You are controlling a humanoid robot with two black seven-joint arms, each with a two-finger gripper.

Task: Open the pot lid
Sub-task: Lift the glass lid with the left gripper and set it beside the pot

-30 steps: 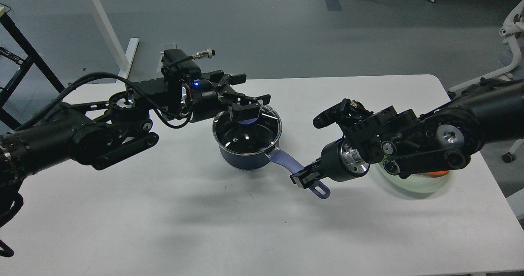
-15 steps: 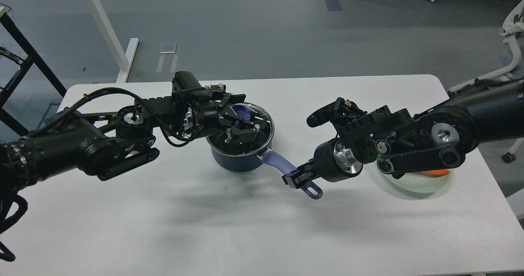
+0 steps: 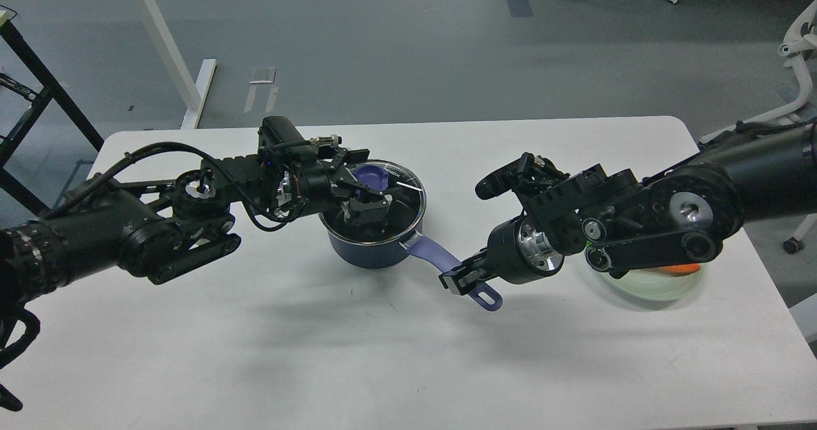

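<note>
A dark blue pot (image 3: 370, 252) stands on the white table (image 3: 319, 353), left of centre. Its glass lid (image 3: 408, 195) sits on it, with a purple knob (image 3: 372, 176) showing. My left gripper (image 3: 365, 198) is low over the lid, with its fingers on either side of the knob. Its fingers (image 3: 370, 208) stand apart, and I cannot tell whether they touch the knob. My right gripper (image 3: 461, 275) is shut on the pot's purple handle (image 3: 429, 251), which points to the front right.
A pale green bowl (image 3: 644, 286) with something orange in it sits under my right arm at the right. A white table leg and a black frame stand on the floor behind the table at the left.
My left gripper came down from above the pot onto the lid and drew back a little to the left. The pot, its handle and my right gripper shifted slightly left.
</note>
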